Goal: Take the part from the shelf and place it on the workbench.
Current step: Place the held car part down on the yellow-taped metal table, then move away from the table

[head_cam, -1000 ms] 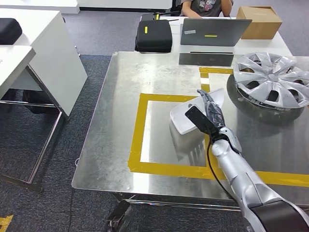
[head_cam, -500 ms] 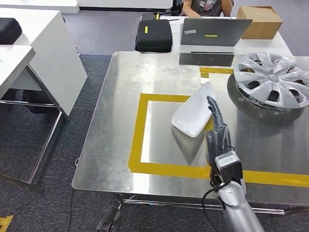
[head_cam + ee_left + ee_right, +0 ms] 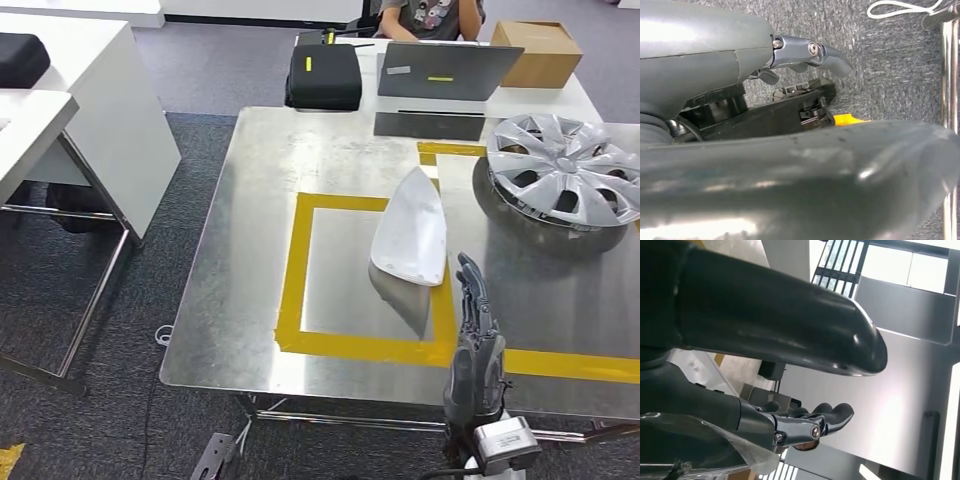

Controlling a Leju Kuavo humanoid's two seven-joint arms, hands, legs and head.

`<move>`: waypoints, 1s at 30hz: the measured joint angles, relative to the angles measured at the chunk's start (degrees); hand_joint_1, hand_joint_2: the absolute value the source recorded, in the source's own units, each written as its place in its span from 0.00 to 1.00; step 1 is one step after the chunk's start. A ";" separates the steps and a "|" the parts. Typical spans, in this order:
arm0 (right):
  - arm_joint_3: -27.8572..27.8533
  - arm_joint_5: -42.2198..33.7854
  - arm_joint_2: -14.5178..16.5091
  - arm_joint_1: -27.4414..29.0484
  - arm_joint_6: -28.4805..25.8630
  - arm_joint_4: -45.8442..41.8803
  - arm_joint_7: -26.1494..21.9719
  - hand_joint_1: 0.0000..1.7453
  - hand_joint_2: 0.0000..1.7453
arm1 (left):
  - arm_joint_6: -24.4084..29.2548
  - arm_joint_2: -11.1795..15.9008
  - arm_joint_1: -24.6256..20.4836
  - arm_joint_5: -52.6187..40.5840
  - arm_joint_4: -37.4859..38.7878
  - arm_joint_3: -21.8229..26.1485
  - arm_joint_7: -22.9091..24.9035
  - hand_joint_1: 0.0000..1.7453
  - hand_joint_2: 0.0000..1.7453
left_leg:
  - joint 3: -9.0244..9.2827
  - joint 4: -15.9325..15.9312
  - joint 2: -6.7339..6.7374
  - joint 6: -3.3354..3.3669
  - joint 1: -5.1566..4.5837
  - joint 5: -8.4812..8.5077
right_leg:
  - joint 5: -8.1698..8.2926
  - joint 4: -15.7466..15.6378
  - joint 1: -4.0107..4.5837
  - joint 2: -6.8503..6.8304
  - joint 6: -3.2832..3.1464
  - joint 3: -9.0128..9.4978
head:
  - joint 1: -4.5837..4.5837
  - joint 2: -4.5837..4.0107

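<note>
A white, shield-shaped part (image 3: 412, 228) is seen lying on a shiny metal surface (image 3: 241, 250), free of any hand. It rests across the far right side of a square marked in yellow tape (image 3: 290, 265), its pointed end toward the far edge. Its reflection is seen on the metal beneath its near edge.

The right hand (image 3: 474, 345) is held upright at the near edge of the surface, just short of the part and apart from it. Its fingers (image 3: 469, 285) are straight, point away from the robot, and hold nothing. The wrist below it is cut off by the frame.

The left hand (image 3: 753, 70) is seen close up over grey carpet; one finger is extended, but the rest is hidden by the hand's own cover, so its state cannot be told.

A silver wheel cover (image 3: 566, 165) lies on the surface at the far right, partly cut off. Beyond it are a laptop (image 3: 438, 70), a black case (image 3: 326, 75) and a cardboard box (image 3: 537, 52). A person (image 3: 430, 15) is seated behind the laptop, mostly cropped.
</note>
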 joint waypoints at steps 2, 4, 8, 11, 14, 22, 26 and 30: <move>0.01 -0.02 0.00 0.32 0.00 -0.32 -0.01 0.00 0.00 | 0.00 -0.03 0.06 0.07 0.00 0.05 -0.01 0.00 0.00 | -0.02 0.38 -0.02 -0.33 0.15 -0.21 | 3.63 -6.78 -0.22 -0.13 0.18 3.67 | 0.01 0.00; 0.08 -0.02 0.02 0.48 -0.01 -0.67 -0.01 0.00 0.00 | 0.00 -0.02 0.05 0.11 0.00 0.08 -0.02 0.00 0.00 | -0.48 1.07 -0.13 -0.98 0.03 -0.52 | 5.37 -13.02 -0.24 -0.14 0.08 7.41 | 0.13 0.00; 0.28 -0.19 0.08 1.01 -0.15 -0.92 -0.08 0.00 0.00 | 0.01 0.05 0.07 0.39 0.00 0.09 -0.05 0.00 0.00 | -1.37 2.17 -0.24 -2.29 -0.08 -0.67 | 5.21 -14.74 -0.17 0.00 -1.35 7.87 | 0.10 0.01; 0.40 -0.56 0.23 1.21 -0.35 -1.11 -0.21 0.00 0.00 | 0.02 0.08 0.07 0.45 0.00 0.09 -0.10 0.00 0.00 | -3.58 7.87 -0.29 -3.35 0.26 -5.53 | 6.04 -15.04 -0.29 -0.24 -2.58 7.00 | -0.14 0.00; 0.46 -0.85 0.26 1.55 -0.60 -1.21 -0.28 0.00 0.00 | 0.02 0.07 0.10 0.56 0.00 0.09 -0.14 0.00 0.00 | -6.39 16.95 -0.29 -3.92 0.67 -10.28 | 7.03 -15.02 -0.04 -0.35 -2.97 5.56 | -0.18 0.00; 0.62 -1.11 0.48 1.77 -0.99 -1.54 -0.28 0.00 0.00 | 0.09 0.13 0.06 0.82 0.00 0.09 -0.31 0.00 0.00 | 3.73 -0.23 -0.38 -2.29 -0.13 -3.19 | 10.60 -15.66 0.00 -0.40 -1.21 3.67 | -0.29 0.01; 0.78 -1.15 0.50 1.88 -1.11 -1.64 -0.30 0.00 0.00 | 0.09 0.08 0.07 0.88 0.00 0.11 -0.39 0.00 0.00 | 1.33 -1.08 0.00 -0.75 0.17 -0.36 | 5.47 -11.85 -0.06 -0.18 -0.40 1.61 | -0.21 0.00; 0.83 -1.20 0.49 1.91 -1.20 -1.66 -0.26 0.00 0.00 | 0.09 0.03 0.16 0.93 0.00 0.11 -0.45 0.00 0.00 | -2.20 -0.63 0.18 -0.47 -0.10 2.11 | -0.50 -0.40 0.09 -0.15 -0.15 0.50 | 0.00 0.00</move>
